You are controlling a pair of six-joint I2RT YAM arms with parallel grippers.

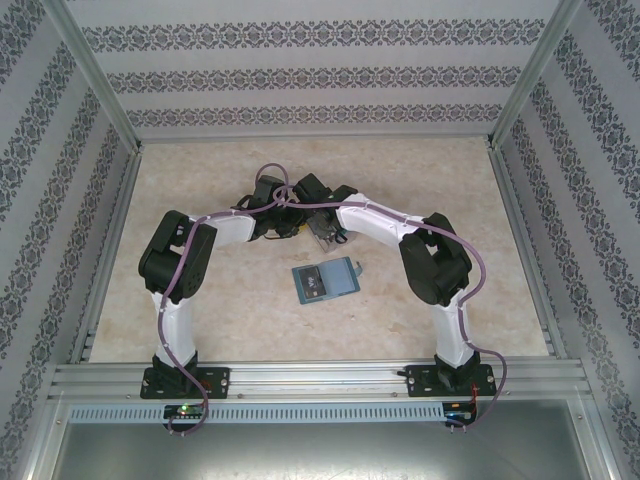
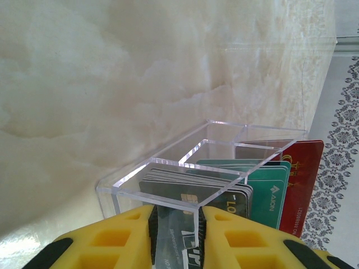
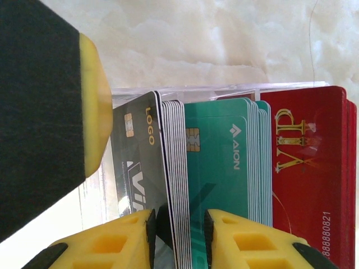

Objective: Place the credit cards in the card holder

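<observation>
Left gripper (image 2: 176,227): fingers clamped on the near end of one clear box (image 2: 106,199). Right gripper (image 3: 179,235): fingers narrowly apart, straddling the edge of the grey stack (image 3: 137,151); whether they pinch it cannot be told. The box holds three upright stacks of credit cards: grey, teal (image 3: 219,168), red (image 3: 308,168). One card holder (image 1: 325,281) lies open on the table (image 1: 200,300), apart from the box and nearer the arm bases.

Grey card (image 3: 137,162) reads LOGO, teal card (image 3: 221,185) AION, red card (image 3: 305,168) VIP.
</observation>
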